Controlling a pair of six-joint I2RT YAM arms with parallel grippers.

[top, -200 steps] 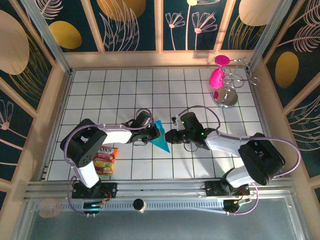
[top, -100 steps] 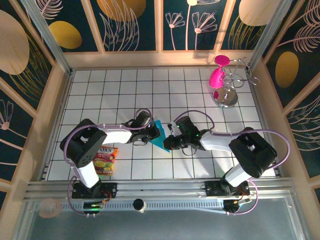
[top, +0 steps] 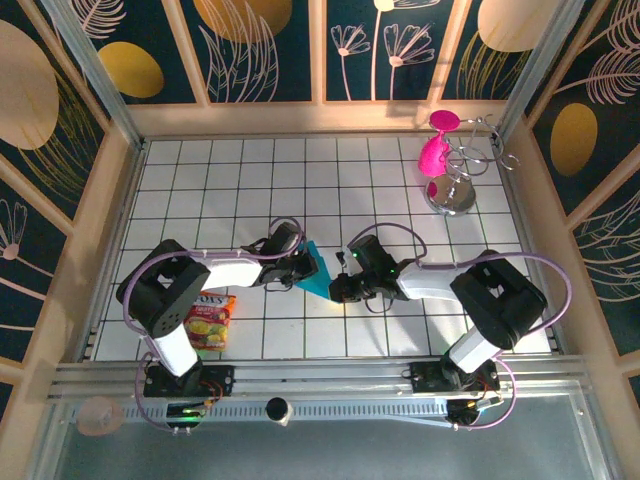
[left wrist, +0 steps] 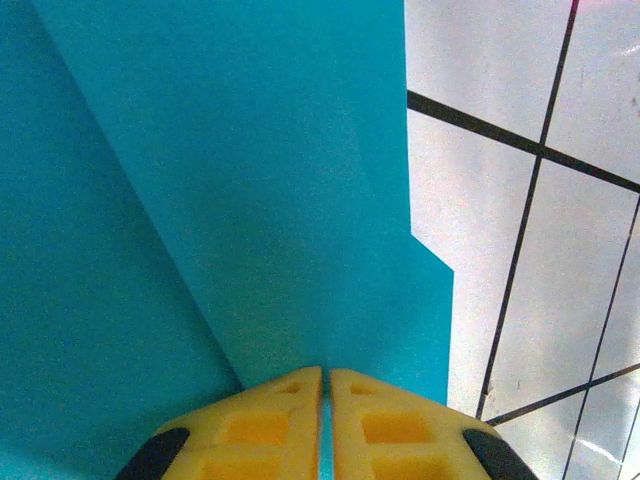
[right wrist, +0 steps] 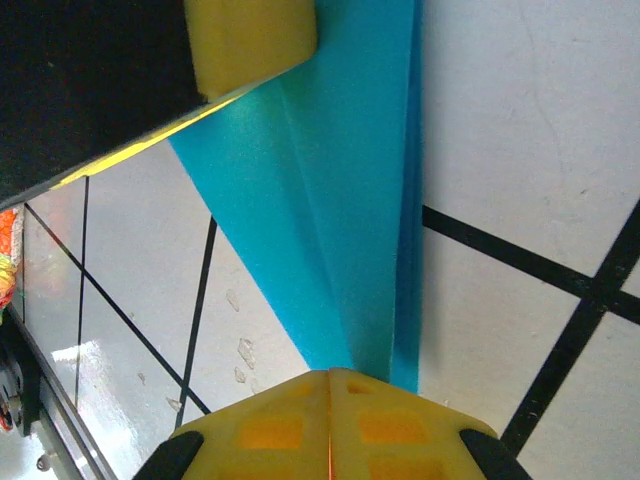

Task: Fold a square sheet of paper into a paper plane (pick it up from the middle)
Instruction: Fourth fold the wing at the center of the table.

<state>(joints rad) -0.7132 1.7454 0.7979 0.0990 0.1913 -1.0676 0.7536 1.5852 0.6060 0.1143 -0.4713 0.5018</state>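
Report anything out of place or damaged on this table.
Only the snack packet stands out: it lies beside the left arm's base, unrelated to folding. The blue paper looks cleanly creased and untorn, pressed down by the left gripper, with the right gripper at its tip.

A white tiled floor (top: 200, 180) with dark grid lines shines in the light. Navy walls (top: 285, 85) bear gold ovals and pale leaves between wooden posts (top: 317, 50).

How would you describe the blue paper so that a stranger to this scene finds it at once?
On the white tiled table, look near the centre. There the left gripper presses down a folded paper wedge, with the right gripper at its tip. It alone is turquoise: the snack packet is red and yellow, the goblets pink.
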